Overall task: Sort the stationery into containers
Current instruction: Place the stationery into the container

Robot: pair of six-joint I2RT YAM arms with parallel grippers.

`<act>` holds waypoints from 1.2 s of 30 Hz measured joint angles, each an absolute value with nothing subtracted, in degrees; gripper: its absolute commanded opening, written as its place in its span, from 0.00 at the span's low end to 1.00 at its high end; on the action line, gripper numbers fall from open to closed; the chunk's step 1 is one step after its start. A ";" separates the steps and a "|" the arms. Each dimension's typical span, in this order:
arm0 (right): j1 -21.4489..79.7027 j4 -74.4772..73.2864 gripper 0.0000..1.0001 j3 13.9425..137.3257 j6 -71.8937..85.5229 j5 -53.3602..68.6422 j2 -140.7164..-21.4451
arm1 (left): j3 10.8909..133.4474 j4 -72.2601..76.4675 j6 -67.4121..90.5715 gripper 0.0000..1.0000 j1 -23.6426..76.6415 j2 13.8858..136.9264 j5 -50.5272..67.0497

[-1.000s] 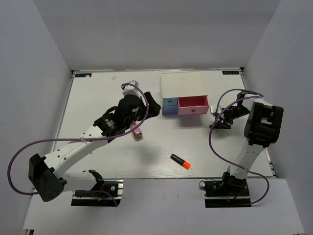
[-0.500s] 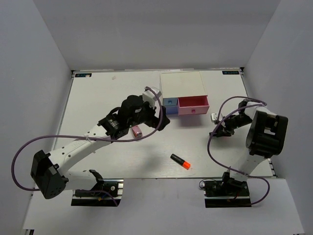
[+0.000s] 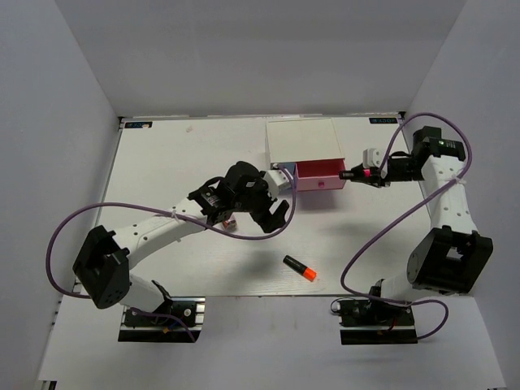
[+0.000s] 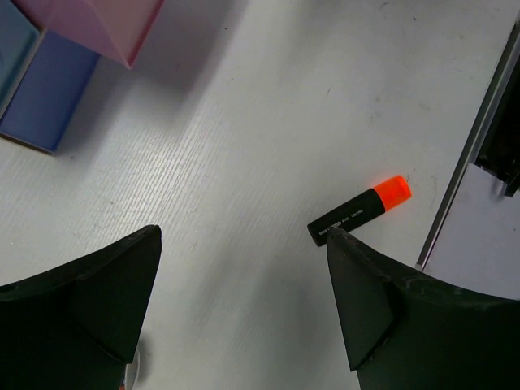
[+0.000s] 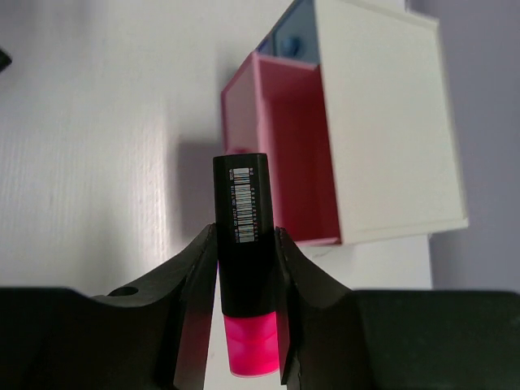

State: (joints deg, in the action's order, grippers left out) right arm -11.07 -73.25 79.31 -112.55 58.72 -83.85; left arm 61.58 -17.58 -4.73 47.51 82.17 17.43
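My right gripper (image 3: 355,173) is shut on a black highlighter with a pink cap (image 5: 244,244), held in the air just right of the open pink drawer (image 3: 319,175), its black end toward the drawer (image 5: 280,146). The white drawer box (image 3: 302,140) stands at the back middle; its light-blue drawer (image 5: 292,36) looks shut. My left gripper (image 3: 275,214) is open and empty, in front of the box. The orange-capped highlighter (image 3: 300,269) lies on the table ahead of it, by the right finger (image 4: 366,292) in the left wrist view (image 4: 360,211). A pink oblong item (image 3: 230,220) peeks from under the left arm. The green highlighter and the grey-blue piece are out of view.
The blue-violet part of the box shows left of the pink drawer. The table's near edge with a dark rail (image 4: 467,175) runs just past the orange highlighter. White walls close in the table on three sides.
My right gripper has risen from the table at the right and swung up to the pink drawer with the pink-capped highlighter. My left gripper has moved right and nearer, toward the orange highlighter.
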 measured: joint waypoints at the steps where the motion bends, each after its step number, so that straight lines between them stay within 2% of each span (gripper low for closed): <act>1: -10.31 -72.77 0.10 80.42 -111.48 59.88 -84.47 | 61.58 -17.50 -5.04 0.92 47.62 82.17 17.65; 12: 0.51 -55.61 0.15 83.09 -92.03 61.39 -91.81 | 61.54 -17.91 -6.20 0.92 49.41 82.17 18.37; 19: 4.84 -50.22 0.25 83.74 -86.76 59.94 -95.20 | 60.95 -17.56 -5.56 0.92 50.46 82.02 17.76; 22: 5.41 -49.06 0.54 83.74 -85.58 59.31 -95.46 | 60.69 -17.58 -5.52 0.92 50.50 82.02 17.32; 23: 5.50 -49.10 0.73 83.77 -85.49 59.00 -95.70 | 60.69 -17.63 -5.54 0.92 50.72 82.02 17.19; 26: 5.54 -49.10 0.84 83.83 -85.65 58.39 -96.68 | 60.69 -17.67 -5.58 0.92 50.87 82.02 17.02; 28: 5.54 -49.15 0.84 83.83 -85.43 58.22 -96.99 | 60.73 -18.09 -5.80 0.91 51.07 82.06 16.86; 31: 5.48 -48.66 0.80 83.85 -83.13 58.30 -96.84 | 61.87 -20.01 -6.50 0.84 51.79 82.87 16.49; 32: 5.41 -48.07 0.78 83.83 -81.91 58.33 -96.62 | 62.76 -20.69 -6.94 0.75 52.12 83.61 16.43; 34: 5.23 -45.87 0.72 83.57 -78.46 58.35 -95.55 | 64.64 -22.06 -7.64 0.65 52.66 85.36 16.23; 35: 5.06 -44.14 0.71 83.02 -76.69 58.41 -94.52 | 65.58 -22.79 -8.12 0.52 52.97 86.35 16.03; 36: 4.89 -42.81 0.69 82.48 -74.85 58.48 -93.32 | 66.50 -23.53 -8.58 0.45 53.21 87.37 15.90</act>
